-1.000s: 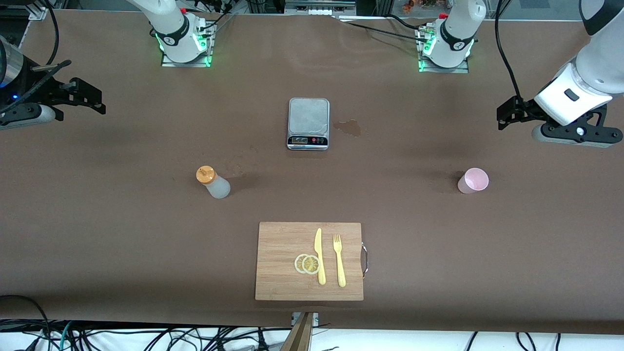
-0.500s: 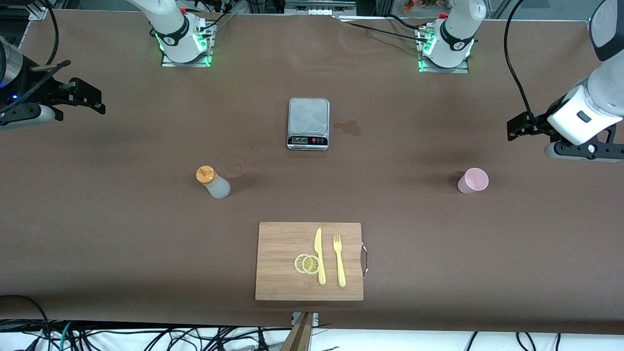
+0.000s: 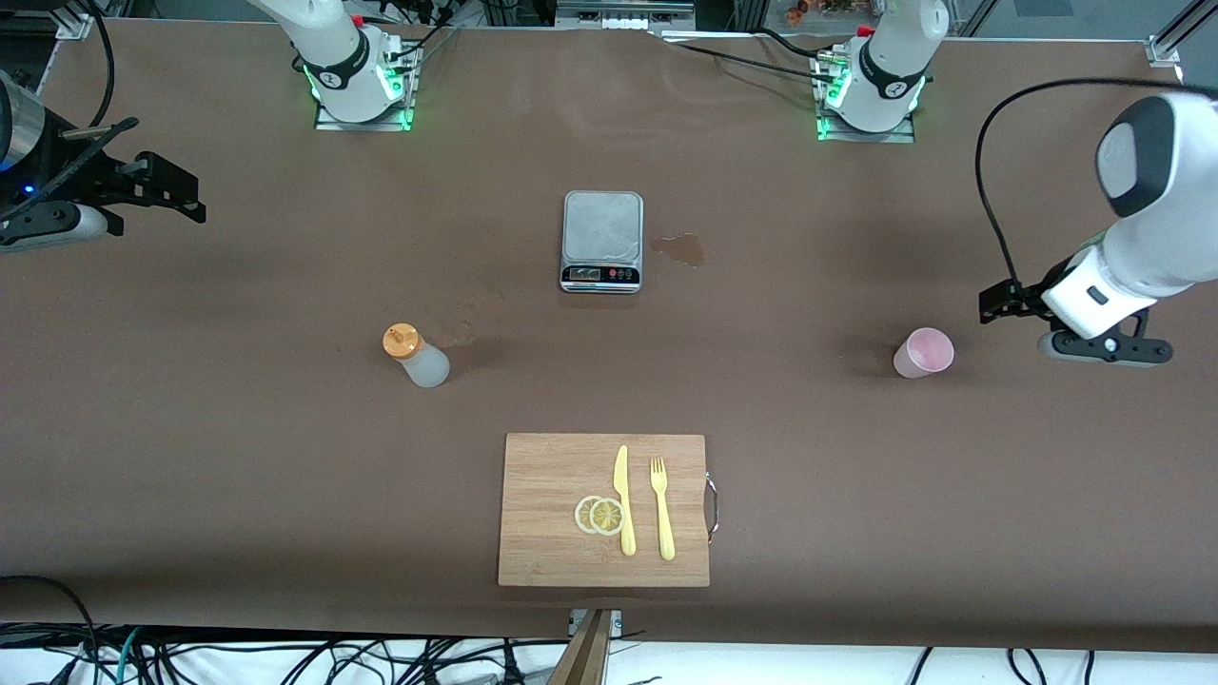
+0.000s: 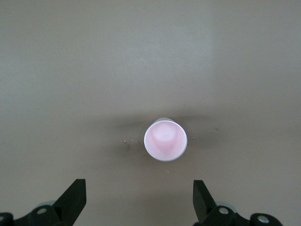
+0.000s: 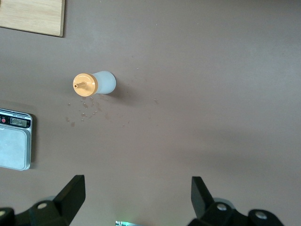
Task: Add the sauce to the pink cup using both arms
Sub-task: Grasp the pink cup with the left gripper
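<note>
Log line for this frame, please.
left hand: open, beside pink cup | right hand: open, waiting | sauce: untouched, upright

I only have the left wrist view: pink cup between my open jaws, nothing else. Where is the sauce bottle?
Observer: The sauce bottle stands upright toward the right arm's end of the table, untouched.
Operator: Is the right gripper on it?
Observer: No. The right gripper hangs at that end's edge, jaws open, well short of the bottle.
Operator: Anything between bottle and cup?
Observer: A cutting board with cutlery lies nearer the front camera, a scale farther; the pink cup sits beside the left gripper.
</note>
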